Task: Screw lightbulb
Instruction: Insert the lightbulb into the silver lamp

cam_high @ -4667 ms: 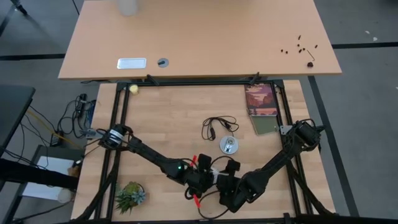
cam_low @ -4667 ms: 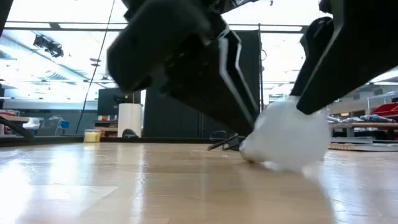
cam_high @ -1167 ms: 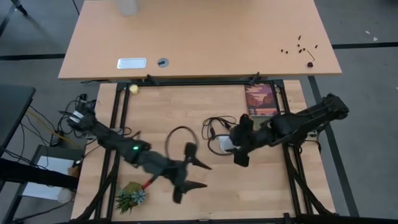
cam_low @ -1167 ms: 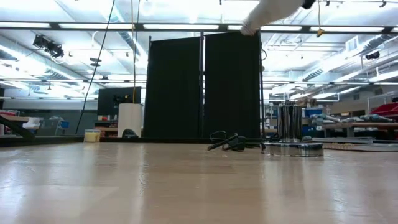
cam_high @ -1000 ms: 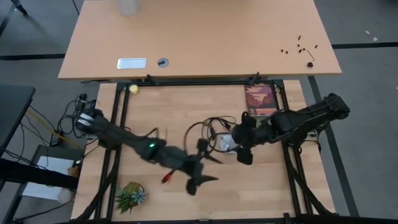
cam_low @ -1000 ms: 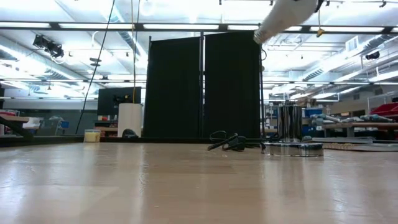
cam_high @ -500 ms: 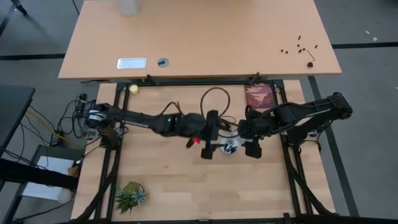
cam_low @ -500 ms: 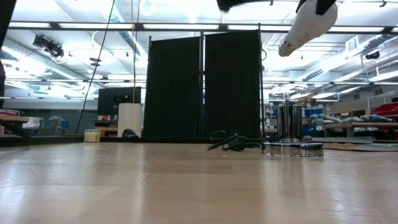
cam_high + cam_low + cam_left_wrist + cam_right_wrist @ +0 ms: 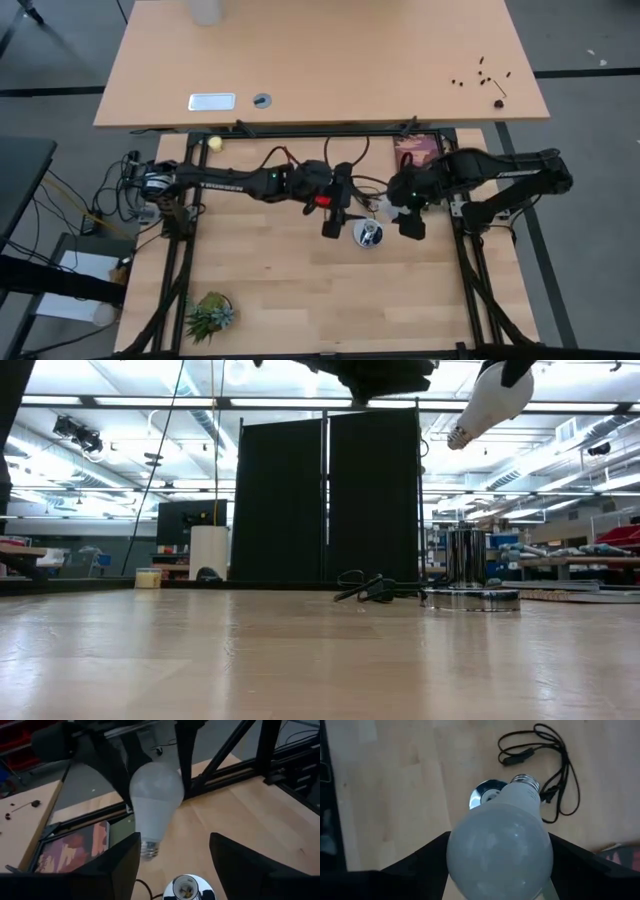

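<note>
Right gripper [image 9: 500, 885] clamps the lightbulb [image 9: 501, 845] above the socket [image 9: 368, 234] at frame center — left gripper [image 9: 175, 865], fingers wide, hovers beside.

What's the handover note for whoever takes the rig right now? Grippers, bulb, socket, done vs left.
Right gripper: shut on the lightbulb, held in the air, tilted, screw base pointing down toward the socket.
Left gripper: open, holding nothing, hovering just beside the socket, facing the bulb.
Socket: upright on the wooden table, empty, its black cord lying loose next to it.
Done: bulb picked up and brought near the socket.
Left: line the base up over the socket, lower it in, screw it tight; the left gripper could probably steady the socket.
</note>
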Controlling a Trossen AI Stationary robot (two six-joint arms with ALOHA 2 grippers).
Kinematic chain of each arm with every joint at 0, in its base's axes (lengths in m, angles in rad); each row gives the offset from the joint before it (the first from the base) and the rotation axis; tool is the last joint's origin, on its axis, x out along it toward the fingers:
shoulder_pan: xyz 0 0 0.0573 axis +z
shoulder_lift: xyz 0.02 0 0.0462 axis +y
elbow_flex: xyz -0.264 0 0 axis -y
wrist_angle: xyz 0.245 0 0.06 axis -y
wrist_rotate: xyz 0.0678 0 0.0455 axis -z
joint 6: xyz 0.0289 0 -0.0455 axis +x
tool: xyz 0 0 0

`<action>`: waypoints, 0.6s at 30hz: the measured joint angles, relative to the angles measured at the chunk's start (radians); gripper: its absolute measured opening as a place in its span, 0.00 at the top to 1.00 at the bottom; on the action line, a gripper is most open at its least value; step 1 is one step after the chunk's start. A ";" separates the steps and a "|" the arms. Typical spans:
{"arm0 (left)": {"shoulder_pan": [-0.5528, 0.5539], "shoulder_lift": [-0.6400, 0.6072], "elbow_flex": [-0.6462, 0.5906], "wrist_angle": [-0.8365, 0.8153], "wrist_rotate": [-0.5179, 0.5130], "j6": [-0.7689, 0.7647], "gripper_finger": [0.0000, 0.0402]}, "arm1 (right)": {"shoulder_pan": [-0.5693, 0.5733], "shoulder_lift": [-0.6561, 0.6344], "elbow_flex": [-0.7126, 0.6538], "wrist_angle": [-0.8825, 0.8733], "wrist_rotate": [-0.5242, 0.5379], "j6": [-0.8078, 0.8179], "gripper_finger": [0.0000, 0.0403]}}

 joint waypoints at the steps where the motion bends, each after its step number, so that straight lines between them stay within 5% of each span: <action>1: 0.008 0.002 0.000 0.000 0.014 0.000 0.40 | -0.010 0.001 0.000 -0.002 -0.015 -0.005 0.28; 10: 0.063 0.014 -0.213 0.330 0.055 -0.071 0.40 | -0.086 0.007 0.000 -0.036 -0.078 -0.056 0.28; 18: 0.088 0.014 -0.372 0.545 -0.032 -0.050 0.40 | -0.192 0.101 0.001 -0.030 -0.195 -0.120 0.28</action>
